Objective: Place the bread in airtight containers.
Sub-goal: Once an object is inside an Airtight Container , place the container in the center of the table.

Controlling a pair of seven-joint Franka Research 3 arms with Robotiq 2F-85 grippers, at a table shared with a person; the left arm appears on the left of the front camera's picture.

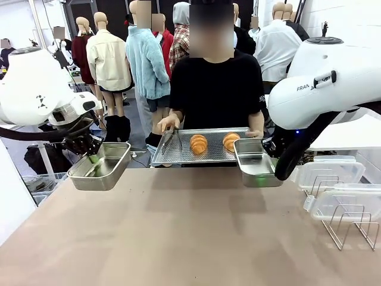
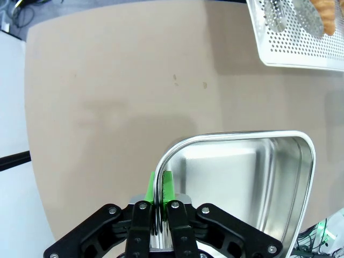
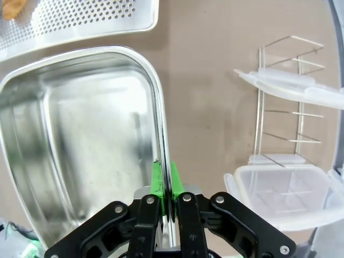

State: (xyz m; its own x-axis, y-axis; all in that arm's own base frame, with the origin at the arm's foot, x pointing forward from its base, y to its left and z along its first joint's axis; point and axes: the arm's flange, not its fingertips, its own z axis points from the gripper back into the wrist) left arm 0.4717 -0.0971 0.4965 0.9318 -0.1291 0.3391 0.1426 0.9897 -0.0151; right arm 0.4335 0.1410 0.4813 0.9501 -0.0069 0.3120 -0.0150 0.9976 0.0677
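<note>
Brown table (image 1: 178, 232) underlies two clamped pans (image 1: 95, 180) (image 1: 259, 180), two rolls (image 1: 199, 144) (image 1: 231, 141).

Left wrist view: the large flat perforated steel tray (image 2: 301, 45) runs off two picture edges, a golden-brown ridged croissant roll (image 2: 329, 12) on it reduced to a corner sliver; the left small rectangular stainless-steel pan (image 2: 242, 183) is cut by the bottom edge. Right wrist view: a roll fragment (image 3: 9, 7) at the picture's corner — which roll, unclear. Front view: the right stainless-steel pan (image 1: 255, 162) — right rim hidden behind the right arm's black part (image 1: 292, 156).
</note>
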